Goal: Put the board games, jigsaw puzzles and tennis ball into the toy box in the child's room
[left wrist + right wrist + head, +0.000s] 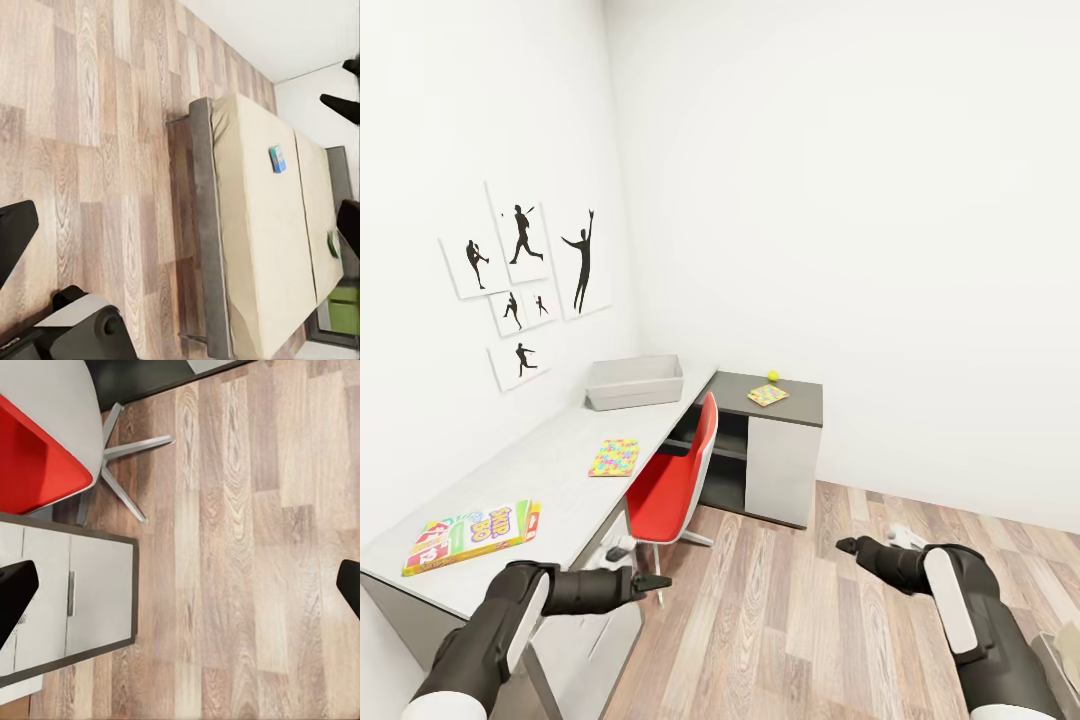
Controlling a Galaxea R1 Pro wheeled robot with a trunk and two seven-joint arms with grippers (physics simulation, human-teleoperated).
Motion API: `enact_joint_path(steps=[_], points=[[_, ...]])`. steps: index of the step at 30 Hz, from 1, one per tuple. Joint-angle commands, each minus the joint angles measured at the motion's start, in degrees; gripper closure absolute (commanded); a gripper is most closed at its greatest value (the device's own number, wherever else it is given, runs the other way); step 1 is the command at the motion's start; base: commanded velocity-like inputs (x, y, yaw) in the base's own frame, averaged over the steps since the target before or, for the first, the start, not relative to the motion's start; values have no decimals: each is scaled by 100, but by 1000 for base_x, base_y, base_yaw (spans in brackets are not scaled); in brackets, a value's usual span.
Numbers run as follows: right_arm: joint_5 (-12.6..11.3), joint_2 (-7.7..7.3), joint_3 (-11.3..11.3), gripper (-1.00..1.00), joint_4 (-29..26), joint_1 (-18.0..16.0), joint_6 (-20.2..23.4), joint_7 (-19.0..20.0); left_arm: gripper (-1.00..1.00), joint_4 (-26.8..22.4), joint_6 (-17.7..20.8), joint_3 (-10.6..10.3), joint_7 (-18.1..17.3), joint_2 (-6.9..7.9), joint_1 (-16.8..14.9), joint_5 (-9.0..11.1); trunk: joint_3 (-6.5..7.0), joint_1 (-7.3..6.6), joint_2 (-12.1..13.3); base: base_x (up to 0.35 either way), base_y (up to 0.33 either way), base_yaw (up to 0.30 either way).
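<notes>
Both my arms are matte black with rounded, jointed segments, each forearm carrying a long white inlay panel. The left gripper [657, 581] ends in short, pointed black fingers; the right gripper [847, 546] looks the same, with a small white part beside its wrist. A grey-and-black rounded housing [82, 330] shows in the left wrist view.

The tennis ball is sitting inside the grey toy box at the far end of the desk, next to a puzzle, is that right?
Not quite. The tennis ball lies on the dark wing of the desk, beside a puzzle, not inside the toy box. The head view shows it.
</notes>
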Motion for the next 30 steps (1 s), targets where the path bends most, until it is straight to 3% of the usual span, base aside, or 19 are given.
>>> enact_joint_path(steps=[1, 7, 8, 15, 30], points=[[-47, -1, -5, -100, -40, -2, 54, -14, -100, -5, 58, 15, -139, 50, -2, 10, -3, 2, -4, 0, 0, 0], [-200, -3, -12, -100, -307, -1, 116, 9, -100, -27, 93, 41, -1267, 292, -2, 5, -3, 2, -4, 0, 0, 0], [-255, -4, -10, -100, -342, -1, 116, 14, -100, -30, 94, 40, -1596, 374, -2, 3, -3, 2, -4, 0, 0, 0], [-430, -4, -6, -100, -390, 2, 116, 21, -100, -42, 81, 38, -2476, 607, -2, -14, -3, 2, -4, 0, 0, 0], [-476, 1, 6, -100, -368, 8, 116, 22, -100, -45, 88, 45, -3216, 1055, -2, 10, -3, 2, -4, 0, 0, 0]])
